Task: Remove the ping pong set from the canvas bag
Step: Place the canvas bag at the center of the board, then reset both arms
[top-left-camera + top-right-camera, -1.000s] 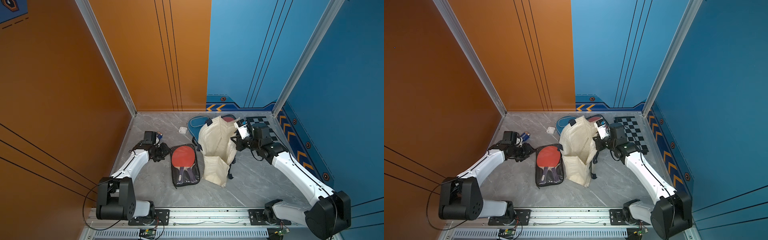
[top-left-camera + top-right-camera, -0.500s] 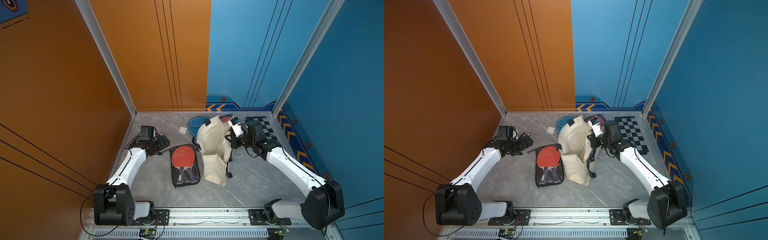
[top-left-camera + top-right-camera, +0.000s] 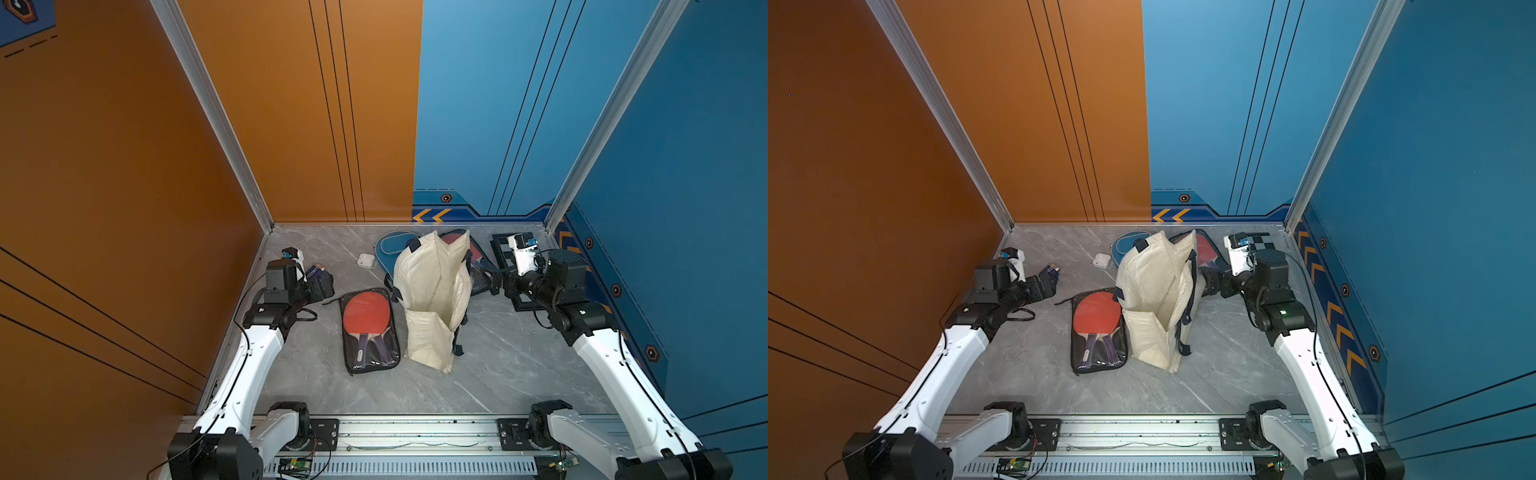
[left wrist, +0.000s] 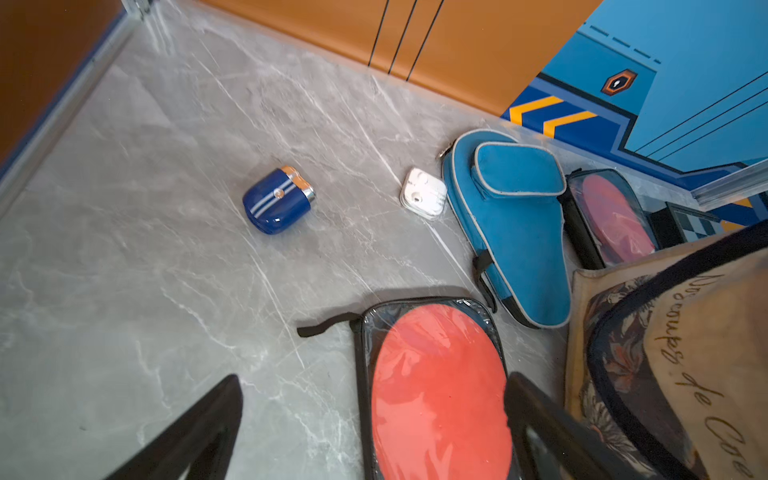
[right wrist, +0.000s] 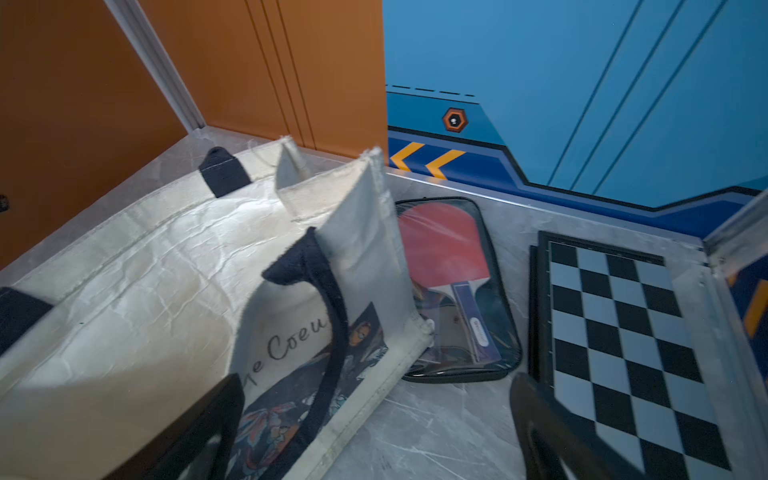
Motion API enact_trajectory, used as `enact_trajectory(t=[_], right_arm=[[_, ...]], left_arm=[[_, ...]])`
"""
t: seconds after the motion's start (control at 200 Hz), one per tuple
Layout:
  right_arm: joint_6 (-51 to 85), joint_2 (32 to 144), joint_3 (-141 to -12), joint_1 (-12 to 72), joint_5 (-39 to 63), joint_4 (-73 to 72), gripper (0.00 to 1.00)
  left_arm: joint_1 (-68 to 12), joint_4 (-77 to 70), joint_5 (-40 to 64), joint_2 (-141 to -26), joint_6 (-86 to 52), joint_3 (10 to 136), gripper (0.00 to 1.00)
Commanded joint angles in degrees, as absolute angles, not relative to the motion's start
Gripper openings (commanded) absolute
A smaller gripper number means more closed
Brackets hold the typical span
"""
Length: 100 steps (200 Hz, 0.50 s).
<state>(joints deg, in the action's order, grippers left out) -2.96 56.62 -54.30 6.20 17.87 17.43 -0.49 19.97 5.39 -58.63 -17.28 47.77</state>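
gaping left claw (image 4: 374, 380), right claw (image 5: 376, 380), empty

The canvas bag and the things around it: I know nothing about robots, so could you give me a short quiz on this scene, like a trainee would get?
1. True or false: the clear paddle case near the left arm lies outside the canvas bag.
2. Which small thing lies right beside the blue paddle cover?
A. a white earbud case
B. a mug
C. a ping pong ball
3. In a few words: what are the left gripper and the right gripper holding?

Key
1. True.
2. A.
3. Nothing; both are open.
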Motion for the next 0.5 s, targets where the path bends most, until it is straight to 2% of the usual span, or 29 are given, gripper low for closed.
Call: enact_trajectory(t=[0.0,0.085,0.285,0.405,0.495], right_arm=[[-3.76,53.89,-51.48,2.43,16.18,19.33,1.00],[-4.35,50.75,-45.96,-0.24,16.76,16.89,1.00],[-0.10,42.07,-24.52,-3.05,6.29,1.47,1.00],[2.66,44.32,-23.63,-2.29,-2.96,-1.86,1.00],[3.51,47.06,-19.99,-2.33,0.48,-6.89,1.00]], left_arm=[[-0.53,16.38,1.21,-56.31,-11.74,43.71,0.98],[-0.46,13.04,0.09,-54.69,-10.28,38.60,0.98],[-1.16,-4.43,-0.85,-49.93,-5.62,22.17,0.98],[-1.35,-5.83,-2.89,-53.50,-4.53,22.26,0.98],[-0.88,-8.55,-3.75,-57.27,-3.58,21.86,0.98]])
